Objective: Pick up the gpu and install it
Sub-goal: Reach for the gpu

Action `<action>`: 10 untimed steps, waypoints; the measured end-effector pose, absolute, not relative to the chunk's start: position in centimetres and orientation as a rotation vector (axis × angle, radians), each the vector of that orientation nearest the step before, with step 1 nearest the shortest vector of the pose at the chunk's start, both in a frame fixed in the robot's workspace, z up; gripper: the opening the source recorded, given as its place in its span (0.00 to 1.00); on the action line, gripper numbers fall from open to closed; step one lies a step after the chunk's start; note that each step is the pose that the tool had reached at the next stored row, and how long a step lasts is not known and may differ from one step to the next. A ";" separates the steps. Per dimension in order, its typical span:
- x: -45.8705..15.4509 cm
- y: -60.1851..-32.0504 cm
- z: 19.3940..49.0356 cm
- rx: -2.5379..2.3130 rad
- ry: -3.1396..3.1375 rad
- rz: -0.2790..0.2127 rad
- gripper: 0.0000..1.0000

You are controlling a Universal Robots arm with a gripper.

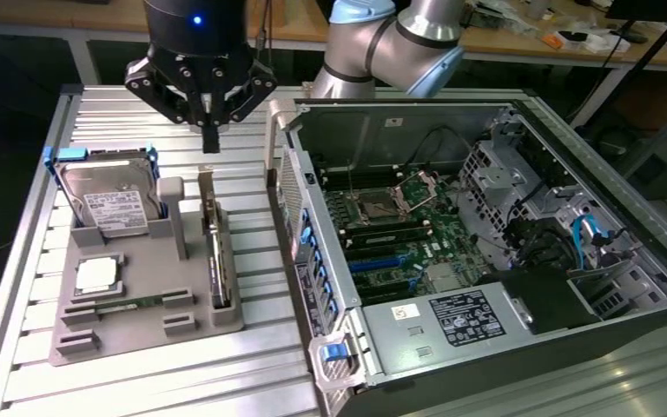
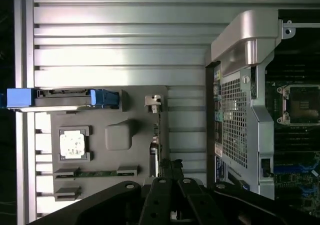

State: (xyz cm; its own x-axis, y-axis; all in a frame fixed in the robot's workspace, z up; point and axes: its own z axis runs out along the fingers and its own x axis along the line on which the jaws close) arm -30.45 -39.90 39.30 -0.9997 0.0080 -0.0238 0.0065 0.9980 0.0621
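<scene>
The gpu point(image 1: 214, 261) stands on edge in a slot of the grey holder point(image 1: 136, 334) on the slatted table, at the holder's side nearest the computer case. Edge-on, the gpu point(image 2: 155, 135) shows as a thin dark card with a silvery bracket at one end. My gripper point(image 1: 209, 130) hangs in the air above the card's far end. Its two black fingers are pressed together, shut on nothing. In the wrist view the gripper point(image 2: 173, 169) hovers over the card.
The holder also carries a hard drive point(image 1: 108, 204) in a blue frame, a processor point(image 1: 98, 274) and a green memory stick point(image 1: 125, 301). An open computer case point(image 1: 485, 243) with its motherboard exposed lies at the exterior view's right. Workbenches stand behind.
</scene>
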 end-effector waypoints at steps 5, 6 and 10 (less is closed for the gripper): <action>-32.0 -39.9 39.3 0.005 3.116 0.099 0.11; -32.3 -39.9 39.3 0.004 3.116 0.100 0.11; -33.5 -39.9 39.3 -0.002 3.116 0.102 0.11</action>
State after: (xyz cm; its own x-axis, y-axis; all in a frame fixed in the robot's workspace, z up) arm -33.46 -39.90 39.30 -0.9997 -0.0002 -0.0238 -0.0018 0.9979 0.0653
